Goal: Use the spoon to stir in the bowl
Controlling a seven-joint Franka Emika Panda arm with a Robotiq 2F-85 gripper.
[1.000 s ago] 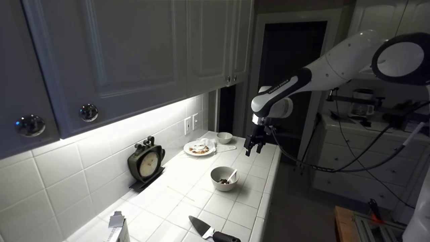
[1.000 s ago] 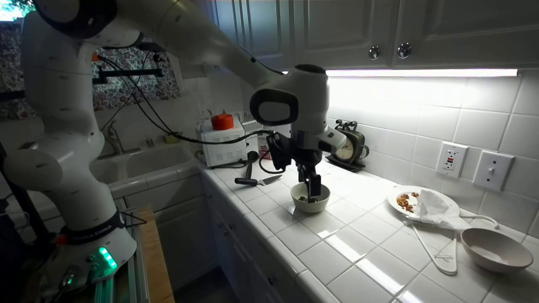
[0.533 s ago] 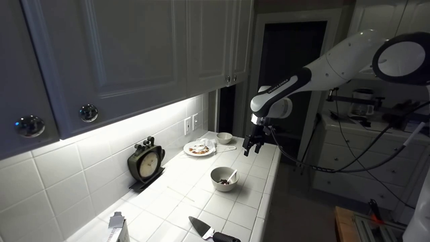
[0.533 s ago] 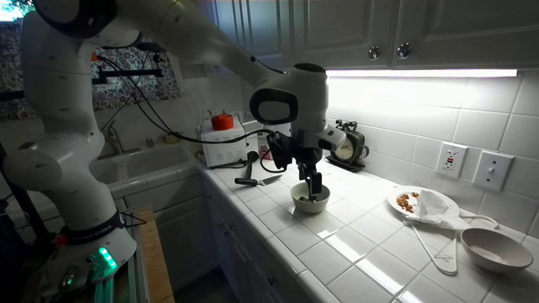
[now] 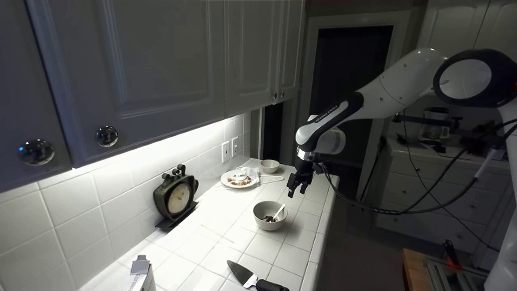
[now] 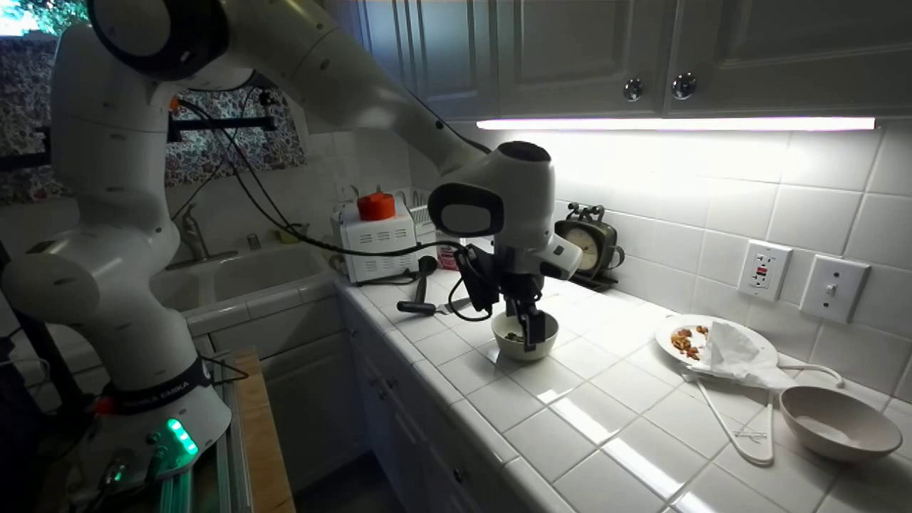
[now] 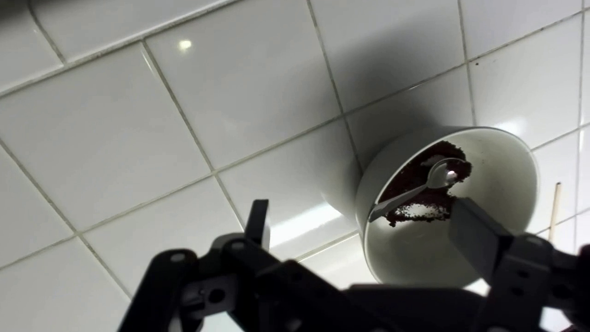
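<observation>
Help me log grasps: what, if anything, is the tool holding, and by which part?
Nothing: the tool is open, and the spoon rests in the bowl.

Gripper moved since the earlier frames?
Yes: in an exterior view, the gripper now hangs lower and nearer the bowl, which sits where it was.

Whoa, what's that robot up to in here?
A white robot arm seems about to stir with the spoon. Its gripper hangs above the tiled counter near the bowl, jaws open and holding nothing. The spoon lies in the bowl untouched, its round end on some dark, crumbly stuff and its handle slanting up toward the rim. So nothing is being stirred yet.
</observation>
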